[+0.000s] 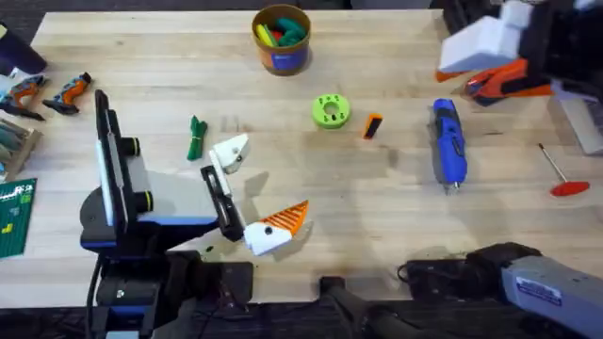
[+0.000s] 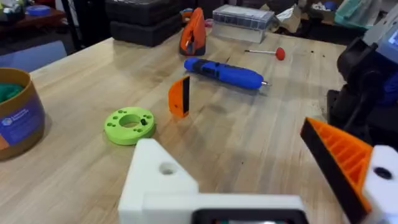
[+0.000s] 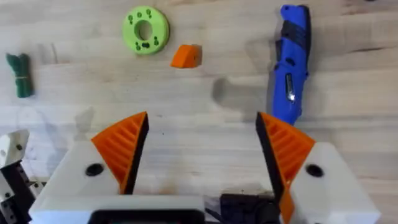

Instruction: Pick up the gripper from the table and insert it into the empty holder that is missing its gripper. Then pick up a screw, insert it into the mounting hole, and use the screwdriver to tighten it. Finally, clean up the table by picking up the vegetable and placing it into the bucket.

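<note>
The loose orange gripper [image 1: 373, 125] [image 2: 179, 96] [image 3: 186, 55] stands on the table between the green disc and the blue screwdriver [image 1: 448, 143] [image 2: 227, 73] [image 3: 291, 62]. My left gripper [image 1: 250, 188] [image 2: 249, 168] is open and holds nothing. One of its fingers is a bare white holder [image 1: 229, 151] [image 2: 158, 180]; the other carries an orange pad. High over the table hangs my right gripper [image 1: 485, 47] [image 3: 202, 149], open, with both orange pads on. The dark-green vegetable [image 1: 196, 137] [image 3: 20, 74] lies beside the bare holder. At the back stands the yellow bucket [image 1: 282, 40] [image 2: 15, 112].
A lime-green disc [image 1: 330, 111] [image 2: 129, 125] [image 3: 146, 30] with holes lies left of the loose piece. A red-handled tool [image 1: 561, 174] [image 2: 267, 53] and a big orange tool [image 1: 504, 83] [image 2: 194, 34] lie at the right. Small orange-and-black tools [image 1: 66, 92] sit at the far left.
</note>
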Controlling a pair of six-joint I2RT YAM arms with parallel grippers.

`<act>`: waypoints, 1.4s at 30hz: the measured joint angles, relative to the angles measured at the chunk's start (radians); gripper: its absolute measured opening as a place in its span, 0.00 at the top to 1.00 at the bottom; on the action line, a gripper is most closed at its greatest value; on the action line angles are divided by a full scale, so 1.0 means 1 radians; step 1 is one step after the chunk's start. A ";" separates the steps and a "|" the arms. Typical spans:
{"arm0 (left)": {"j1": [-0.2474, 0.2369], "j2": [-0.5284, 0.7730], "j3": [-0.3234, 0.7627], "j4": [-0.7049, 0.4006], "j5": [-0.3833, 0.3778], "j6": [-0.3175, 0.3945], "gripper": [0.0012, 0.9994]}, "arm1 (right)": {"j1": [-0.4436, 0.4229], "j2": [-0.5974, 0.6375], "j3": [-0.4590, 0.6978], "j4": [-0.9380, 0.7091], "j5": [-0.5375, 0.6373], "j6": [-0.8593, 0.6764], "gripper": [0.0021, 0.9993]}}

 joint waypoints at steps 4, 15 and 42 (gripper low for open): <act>0.000 0.000 0.000 0.000 0.000 0.000 0.01 | 0.103 0.082 0.042 -0.020 0.065 0.063 0.01; 0.000 0.000 0.000 0.000 0.000 0.000 0.01 | 0.276 0.189 0.043 -0.009 0.115 0.112 0.01; 0.000 0.000 0.000 0.000 0.000 0.000 0.01 | 0.281 0.410 -0.043 0.112 0.123 0.392 0.01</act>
